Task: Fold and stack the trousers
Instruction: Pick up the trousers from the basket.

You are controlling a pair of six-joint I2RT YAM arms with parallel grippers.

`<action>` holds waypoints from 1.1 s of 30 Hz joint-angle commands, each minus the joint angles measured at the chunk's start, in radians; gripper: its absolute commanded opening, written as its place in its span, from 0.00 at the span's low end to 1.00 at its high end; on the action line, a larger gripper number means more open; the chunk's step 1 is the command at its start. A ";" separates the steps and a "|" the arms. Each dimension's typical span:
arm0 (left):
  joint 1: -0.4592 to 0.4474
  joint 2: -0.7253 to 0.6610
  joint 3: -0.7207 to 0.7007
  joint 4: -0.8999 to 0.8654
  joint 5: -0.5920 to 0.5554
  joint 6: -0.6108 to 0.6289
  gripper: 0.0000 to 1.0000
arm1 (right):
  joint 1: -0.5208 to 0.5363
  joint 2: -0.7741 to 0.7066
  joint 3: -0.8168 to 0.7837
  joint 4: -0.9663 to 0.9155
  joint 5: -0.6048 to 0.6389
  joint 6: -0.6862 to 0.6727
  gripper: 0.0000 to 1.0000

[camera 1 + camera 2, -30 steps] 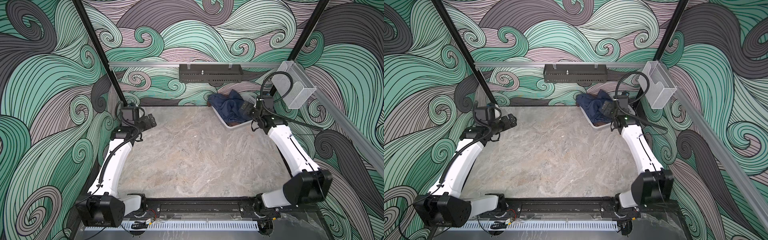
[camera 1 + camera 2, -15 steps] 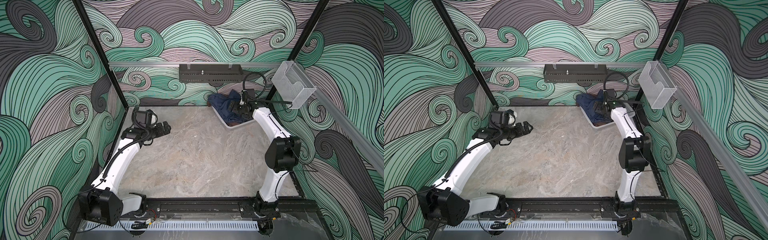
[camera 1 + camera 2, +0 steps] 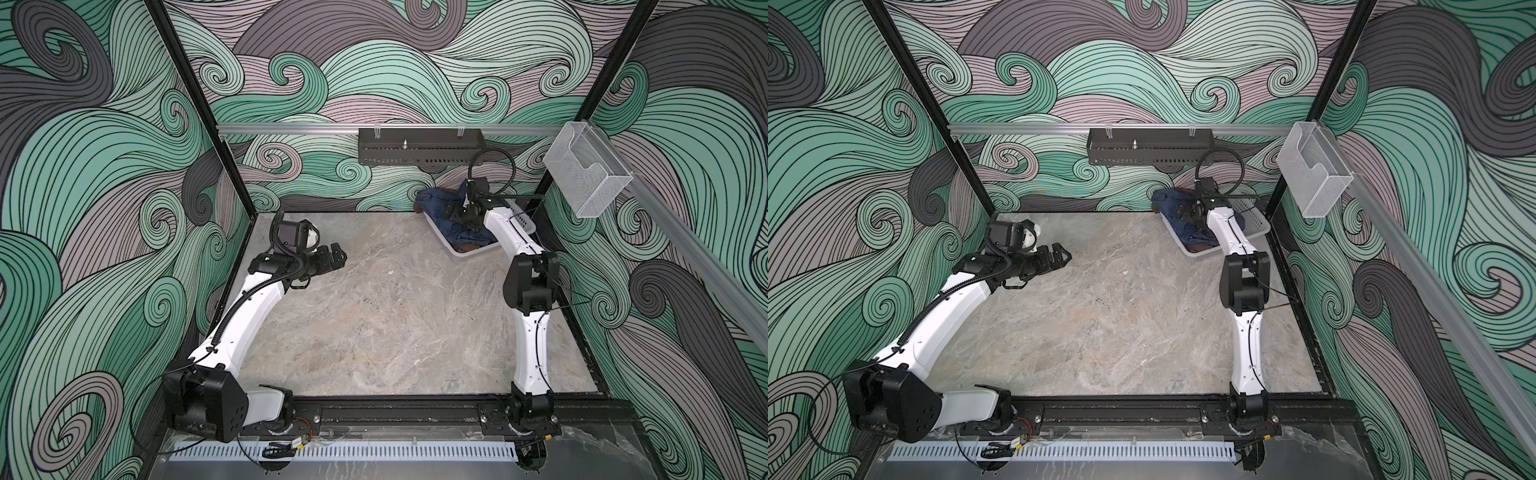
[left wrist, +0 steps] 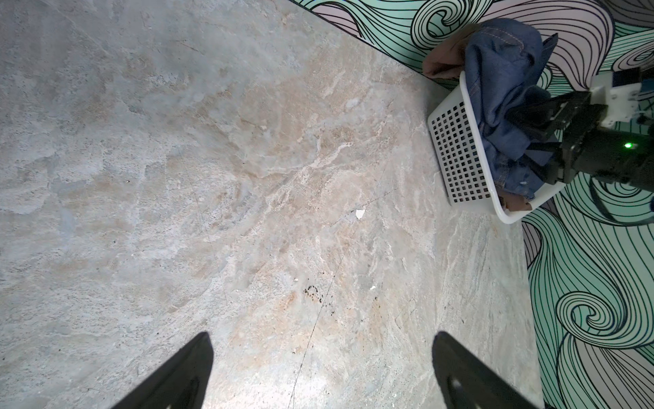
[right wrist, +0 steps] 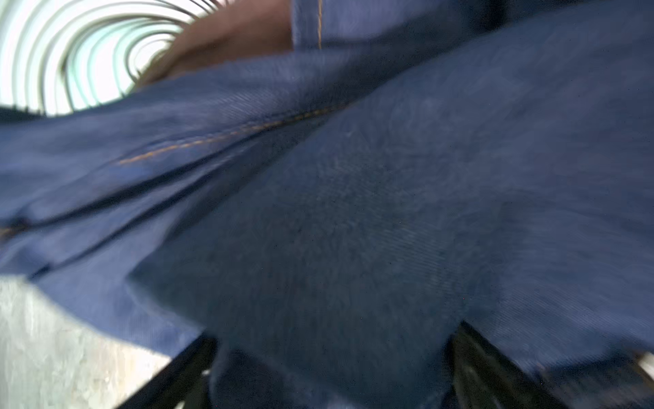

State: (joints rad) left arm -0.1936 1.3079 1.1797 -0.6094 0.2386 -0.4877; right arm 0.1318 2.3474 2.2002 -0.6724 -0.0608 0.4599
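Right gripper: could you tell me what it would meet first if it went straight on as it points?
The dark blue jeans heaped in the white basket: denim lies between the right gripper's jaws, so contact looks immediate, though the view is blurred.

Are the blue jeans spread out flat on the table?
No, the trousers sit crumpled inside the white basket, not spread on the table.
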 commanded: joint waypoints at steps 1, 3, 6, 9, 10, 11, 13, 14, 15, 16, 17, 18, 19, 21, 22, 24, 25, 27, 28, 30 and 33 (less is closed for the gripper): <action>-0.010 0.004 0.012 0.001 0.014 -0.009 0.99 | 0.003 0.023 0.060 -0.031 -0.010 0.017 0.76; -0.010 -0.002 0.014 -0.007 0.014 -0.007 0.99 | 0.003 0.022 0.076 -0.032 0.001 0.018 0.49; -0.012 -0.016 0.012 -0.011 0.011 -0.002 0.99 | 0.005 -0.014 0.072 -0.033 0.029 0.010 0.20; -0.010 -0.031 0.011 -0.026 0.003 0.004 0.99 | 0.009 -0.086 0.057 -0.030 0.048 -0.005 0.05; -0.012 -0.037 0.011 -0.031 0.000 0.007 0.99 | 0.011 -0.116 0.050 -0.030 0.054 -0.012 0.00; -0.010 -0.047 0.011 -0.038 -0.003 0.007 0.99 | 0.014 -0.154 0.038 -0.025 0.061 -0.018 0.00; -0.010 -0.070 0.011 -0.050 -0.008 0.010 0.99 | 0.020 -0.242 0.013 -0.016 0.072 -0.032 0.00; -0.010 -0.086 0.012 -0.057 -0.014 0.010 0.99 | 0.023 -0.291 0.006 -0.011 0.076 -0.038 0.00; -0.010 -0.100 0.011 -0.060 -0.018 0.011 0.99 | 0.027 -0.338 0.004 -0.010 0.077 -0.046 0.00; -0.010 -0.117 0.011 -0.064 -0.022 0.012 0.99 | 0.030 -0.384 0.007 -0.010 0.076 -0.051 0.00; -0.010 -0.132 0.011 -0.068 -0.026 0.012 0.99 | 0.036 -0.428 0.015 -0.011 0.082 -0.063 0.00; -0.010 -0.151 0.011 -0.076 -0.032 0.014 0.99 | 0.041 -0.467 0.027 -0.015 0.083 -0.070 0.00; -0.010 -0.163 0.011 -0.085 -0.038 0.014 0.99 | 0.046 -0.498 0.044 -0.020 0.084 -0.075 0.00; -0.010 -0.196 0.017 -0.104 -0.049 0.018 0.99 | 0.055 -0.550 0.103 -0.045 0.069 -0.082 0.00; -0.010 -0.211 0.019 -0.111 -0.053 0.018 0.99 | 0.061 -0.570 0.133 -0.055 0.055 -0.082 0.00; -0.010 -0.243 0.021 -0.125 -0.059 0.016 0.99 | 0.082 -0.606 0.212 -0.076 0.019 -0.082 0.00; -0.010 -0.258 0.023 -0.132 -0.062 0.015 0.99 | 0.094 -0.618 0.247 -0.080 -0.001 -0.081 0.00; -0.010 -0.293 0.024 -0.145 -0.071 0.011 0.99 | 0.125 -0.636 0.323 -0.084 -0.051 -0.072 0.00; -0.010 -0.309 0.024 -0.152 -0.075 0.011 0.99 | 0.139 -0.643 0.349 -0.078 -0.076 -0.064 0.00; -0.010 -0.345 0.027 -0.164 -0.083 0.009 0.99 | 0.169 -0.655 0.373 -0.066 -0.124 -0.027 0.00; -0.010 -0.394 0.034 -0.191 -0.095 0.005 0.99 | 0.223 -0.664 0.355 -0.072 -0.160 0.006 0.00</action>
State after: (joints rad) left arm -0.1936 0.9550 1.1797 -0.7368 0.1757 -0.4820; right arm 0.3210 1.6554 2.5706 -0.7567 -0.1452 0.4290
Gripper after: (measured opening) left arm 0.986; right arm 0.107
